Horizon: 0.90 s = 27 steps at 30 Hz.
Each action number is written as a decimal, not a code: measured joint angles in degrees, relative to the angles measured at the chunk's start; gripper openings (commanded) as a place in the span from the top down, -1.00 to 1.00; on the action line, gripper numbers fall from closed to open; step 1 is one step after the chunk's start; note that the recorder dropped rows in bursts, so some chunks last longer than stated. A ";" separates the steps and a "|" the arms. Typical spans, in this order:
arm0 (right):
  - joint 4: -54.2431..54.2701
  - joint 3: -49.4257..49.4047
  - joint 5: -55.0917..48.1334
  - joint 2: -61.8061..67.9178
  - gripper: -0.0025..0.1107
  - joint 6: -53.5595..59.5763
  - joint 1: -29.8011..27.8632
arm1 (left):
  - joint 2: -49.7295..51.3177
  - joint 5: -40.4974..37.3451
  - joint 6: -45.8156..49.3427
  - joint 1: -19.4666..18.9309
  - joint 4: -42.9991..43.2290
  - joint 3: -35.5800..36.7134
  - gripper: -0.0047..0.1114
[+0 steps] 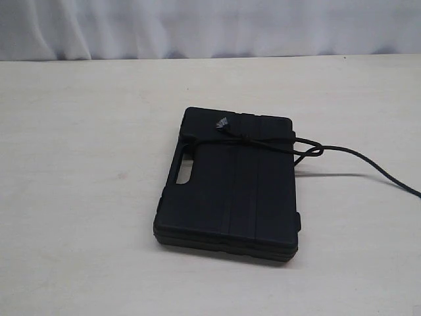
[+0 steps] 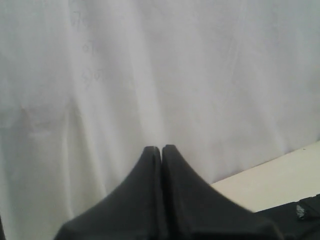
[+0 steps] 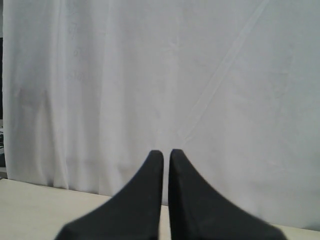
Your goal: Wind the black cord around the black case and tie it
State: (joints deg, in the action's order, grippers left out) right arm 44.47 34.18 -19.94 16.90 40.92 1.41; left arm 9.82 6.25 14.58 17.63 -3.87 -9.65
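Note:
The black case (image 1: 230, 191) lies flat in the middle of the table, its handle cutout on the left edge. The black cord (image 1: 276, 143) crosses the lid near the far end, with a knot and frayed tip at the top and a small loop at the case's right side. Its tail trails off to the right edge of the exterior view. Neither gripper shows in that view. My left gripper (image 2: 161, 148) is shut and empty, aimed at the white curtain, with a corner of the case (image 2: 300, 215) beside it. My right gripper (image 3: 166, 152) is shut with nothing in it, also facing the curtain.
A white curtain (image 1: 210, 26) hangs behind the far edge of the pale table (image 1: 79, 197).

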 measured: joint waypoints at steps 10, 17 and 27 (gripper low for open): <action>0.00 0.00 0.00 0.00 0.88 0.00 0.00 | -3.70 0.25 -2.59 -11.05 1.63 4.53 0.92; 0.00 0.00 0.00 0.00 0.88 0.00 0.00 | -8.47 -0.31 -3.43 -15.63 1.63 7.59 0.92; 0.00 0.00 0.00 0.00 0.88 0.00 0.00 | -9.63 -3.44 -11.43 -16.16 10.69 9.53 0.92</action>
State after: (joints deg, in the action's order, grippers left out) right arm 44.47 34.18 -19.94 16.90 40.92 1.41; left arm 0.19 2.81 3.16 1.47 6.82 -0.13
